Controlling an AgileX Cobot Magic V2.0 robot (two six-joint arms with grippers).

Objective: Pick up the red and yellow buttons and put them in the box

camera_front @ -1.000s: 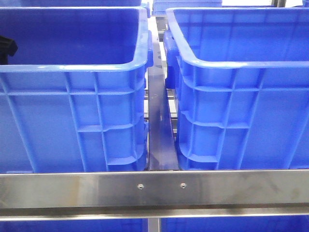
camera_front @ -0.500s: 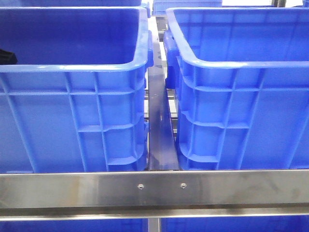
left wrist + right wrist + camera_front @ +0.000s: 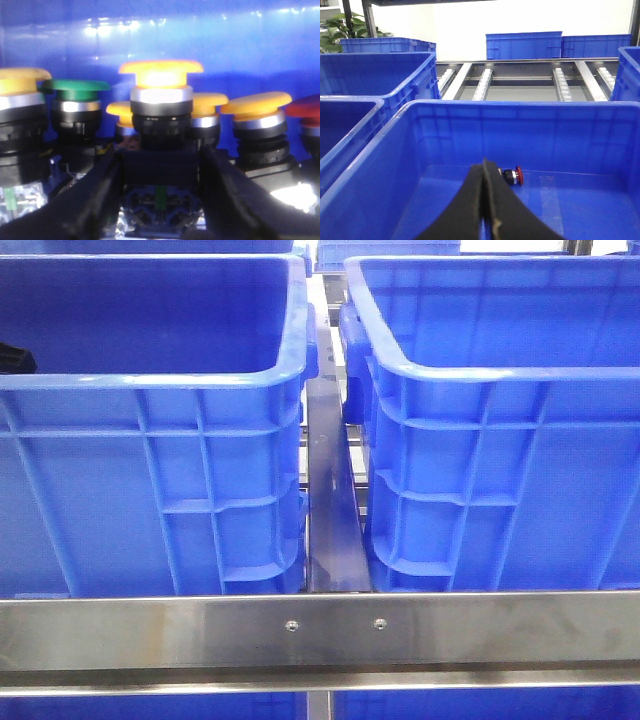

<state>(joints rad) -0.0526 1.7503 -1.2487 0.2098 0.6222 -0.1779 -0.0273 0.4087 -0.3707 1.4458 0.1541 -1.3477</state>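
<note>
Between my left claw (image 3: 160, 200)'s spread fingers stands a yellow mushroom-capped push button (image 3: 161, 102), unclamped; the arm has dropped lower since a second ago, so grasping comes next. Right claw (image 3: 485, 200) clenched, empty.

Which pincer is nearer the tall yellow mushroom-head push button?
Left. The left pincer is open, its fingers either side of the yellow mushroom-head push button. The right pincer is shut above a different blue plastic bin holding one red button.
</note>
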